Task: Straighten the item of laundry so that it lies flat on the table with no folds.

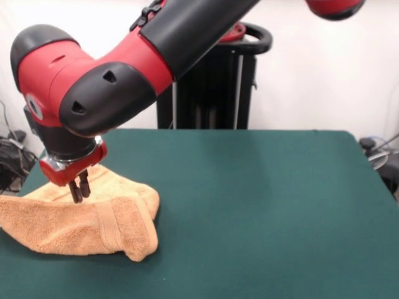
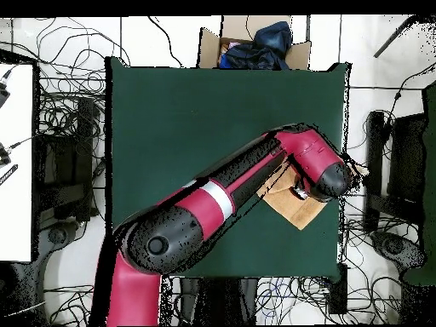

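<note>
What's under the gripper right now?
The folded towel lies bunched under the gripper, on the green table. The fingers look closed together. Contact with the cloth can't be confirmed; overhead, the arm covers most of it.

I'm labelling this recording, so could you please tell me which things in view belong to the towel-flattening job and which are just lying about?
Part of the job:
- towel, folded over at the table's edge
- table
- gripper, fingers close together above the towel

Just lying about:
- cardboard box of dark cloth beyond the table
- cables on the floor
</note>
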`<state>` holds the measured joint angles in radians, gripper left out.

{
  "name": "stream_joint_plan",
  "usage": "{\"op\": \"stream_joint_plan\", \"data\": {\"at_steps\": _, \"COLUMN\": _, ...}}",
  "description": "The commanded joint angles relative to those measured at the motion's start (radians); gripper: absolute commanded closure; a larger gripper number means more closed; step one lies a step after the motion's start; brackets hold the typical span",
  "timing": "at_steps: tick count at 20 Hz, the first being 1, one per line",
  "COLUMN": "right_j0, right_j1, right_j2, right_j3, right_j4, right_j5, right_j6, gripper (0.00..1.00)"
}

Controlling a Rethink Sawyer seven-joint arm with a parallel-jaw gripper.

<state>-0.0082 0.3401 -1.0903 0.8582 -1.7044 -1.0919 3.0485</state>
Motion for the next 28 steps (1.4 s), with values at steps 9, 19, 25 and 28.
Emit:
{"op": "stream_joint_plan", "data": {"at_steps": 9, "right_j0": -0.018, "right_j1": 0.113, "right_j2": 0.134, "right_j3": -0.180, "right_j4": -0.053, "right_j5": -0.170, "right_j6": 0.090, "gripper": 1.00}}
{"op": "stream_joint_plan", "data": {"at_steps": 19, "right_j0": -0.018, "right_j1": 0.138, "right_j2": 0.116, "right_j3": -0.189, "right_j4": -0.080, "right_j5": -0.199, "right_j6": 0.105, "gripper": 1.00}}
{"op": "stream_joint_plan", "data": {"at_steps": 25, "right_j0": -0.012, "right_j1": 0.146, "right_j2": 0.109, "right_j3": -0.181, "right_j4": -0.103, "right_j5": -0.212, "right_j6": 0.119, "gripper": 1.00}}
{"op": "stream_joint_plan", "data": {"at_steps": 28, "right_j0": -0.002, "right_j1": 0.143, "right_j2": 0.090, "right_j3": -0.170, "right_j4": -0.125, "right_j5": -0.243, "right_j6": 0.144, "gripper": 1.00}}
